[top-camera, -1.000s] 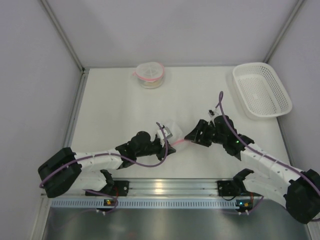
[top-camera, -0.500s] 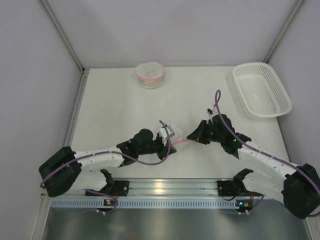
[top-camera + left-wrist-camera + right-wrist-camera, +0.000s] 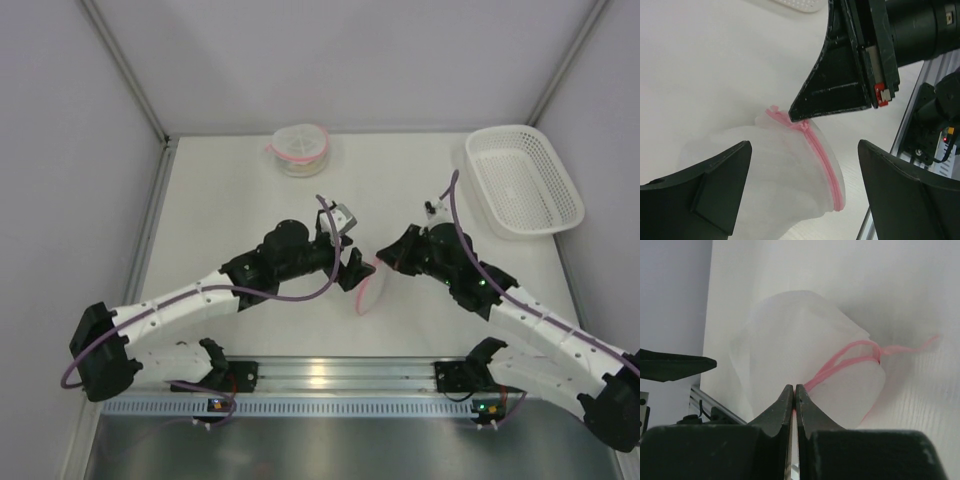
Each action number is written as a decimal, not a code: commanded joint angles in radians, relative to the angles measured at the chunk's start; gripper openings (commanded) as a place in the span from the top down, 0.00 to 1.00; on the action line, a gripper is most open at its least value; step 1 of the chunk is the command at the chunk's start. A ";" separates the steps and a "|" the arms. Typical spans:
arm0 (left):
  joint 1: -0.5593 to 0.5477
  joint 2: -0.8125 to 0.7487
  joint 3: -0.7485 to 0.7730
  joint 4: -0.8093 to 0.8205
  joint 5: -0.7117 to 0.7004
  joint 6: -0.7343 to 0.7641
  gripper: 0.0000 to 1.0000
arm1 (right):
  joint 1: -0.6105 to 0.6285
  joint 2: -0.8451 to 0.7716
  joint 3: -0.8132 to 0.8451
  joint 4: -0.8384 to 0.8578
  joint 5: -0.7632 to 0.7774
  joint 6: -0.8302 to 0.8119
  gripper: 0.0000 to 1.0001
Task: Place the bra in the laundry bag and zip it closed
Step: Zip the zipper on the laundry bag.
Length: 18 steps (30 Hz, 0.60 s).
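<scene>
The laundry bag [image 3: 368,290] is a bulging white mesh pouch with a pink zipper [image 3: 822,160], hanging in the air from my right gripper between both arms. My right gripper [image 3: 795,388] is shut on the pink zipper edge at the bag's end; its black finger also shows in the left wrist view [image 3: 835,95], tip on the zipper's start. My left gripper [image 3: 804,145] hangs open above the bag [image 3: 785,190], fingers either side and not touching it. In the top view the left gripper [image 3: 350,255] sits just left of the right gripper [image 3: 380,262]. The bra is hidden; the mesh [image 3: 805,340] does not show what is inside.
A round white thing with pink trim [image 3: 300,148] sits at the back of the table. A white slotted basket [image 3: 525,180] stands at the back right. Grey walls close in the table on the left, back and right. A metal rail [image 3: 330,375] runs along the near edge.
My left gripper has opened, let go of the bag and moved up and to the right. My right gripper has shut on the zipper edge. The bag shifted slightly right.
</scene>
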 commanded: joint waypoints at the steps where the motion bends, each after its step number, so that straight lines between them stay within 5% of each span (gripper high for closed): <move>1: -0.004 0.028 0.072 -0.066 -0.056 0.007 0.09 | 0.052 -0.015 0.058 -0.016 0.116 0.012 1.00; 12: -0.094 0.120 0.129 -0.155 -0.143 -0.145 0.28 | 0.148 -0.041 0.076 -0.091 0.346 0.058 1.00; 18: -0.156 0.137 0.118 -0.166 -0.257 -0.164 0.26 | 0.151 -0.042 0.089 -0.079 0.364 0.068 1.00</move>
